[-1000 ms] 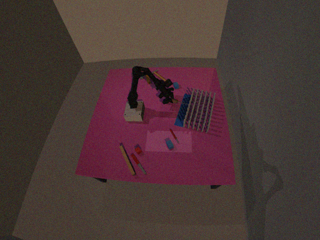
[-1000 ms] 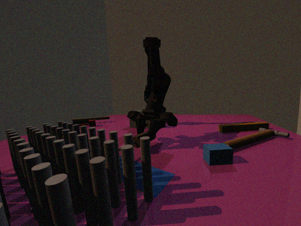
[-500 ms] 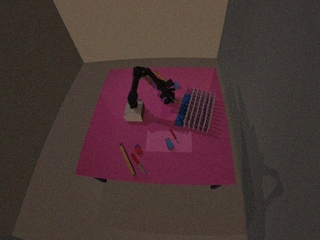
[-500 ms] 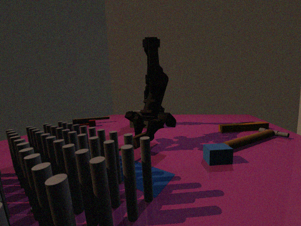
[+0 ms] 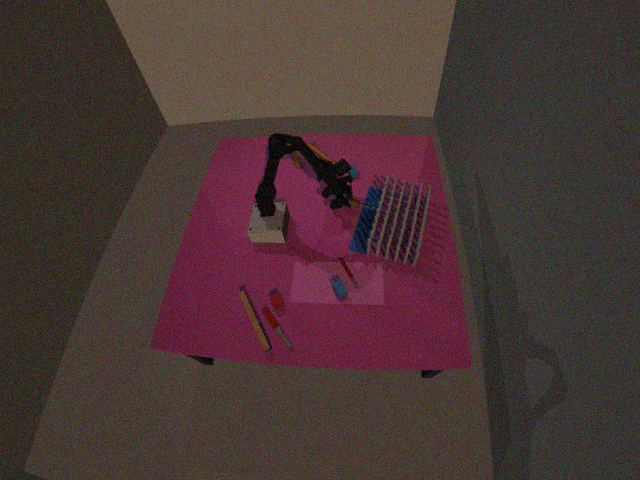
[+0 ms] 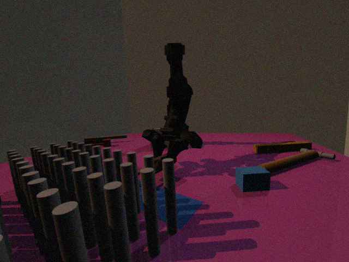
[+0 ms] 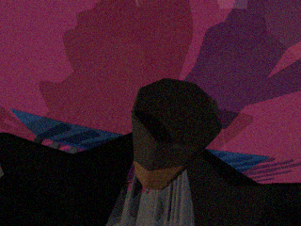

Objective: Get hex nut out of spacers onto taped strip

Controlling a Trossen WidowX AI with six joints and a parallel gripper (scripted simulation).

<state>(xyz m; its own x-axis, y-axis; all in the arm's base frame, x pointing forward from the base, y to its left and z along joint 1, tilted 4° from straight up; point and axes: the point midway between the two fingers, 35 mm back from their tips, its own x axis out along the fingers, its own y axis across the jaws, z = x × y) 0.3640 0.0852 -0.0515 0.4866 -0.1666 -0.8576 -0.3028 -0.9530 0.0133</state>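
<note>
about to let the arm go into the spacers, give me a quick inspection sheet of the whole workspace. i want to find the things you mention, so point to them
surface: pink table top (image 5: 206, 289) (image 6: 295, 225), paler rectangle toward one side
spacers: grey metal rows (image 5: 395, 222) (image 6: 116, 220), those in view upright
strip: blue (image 5: 368, 222) (image 6: 188, 203), beside the spacers
nut: cannot be made out
gripper (image 5: 342, 198) (image 6: 166, 158): shut on a tool with a wooden handle (image 5: 354, 203) (image 7: 157, 178)
clutter: blue blocks (image 5: 338, 287) (image 6: 256, 178), red block (image 5: 277, 299), yellow bar (image 5: 254, 318), two red-handled tools (image 5: 270, 317) (image 5: 346, 268), hammer (image 6: 290, 160)
cables: nothing seen
surroundings: plain walls and floor
</note>
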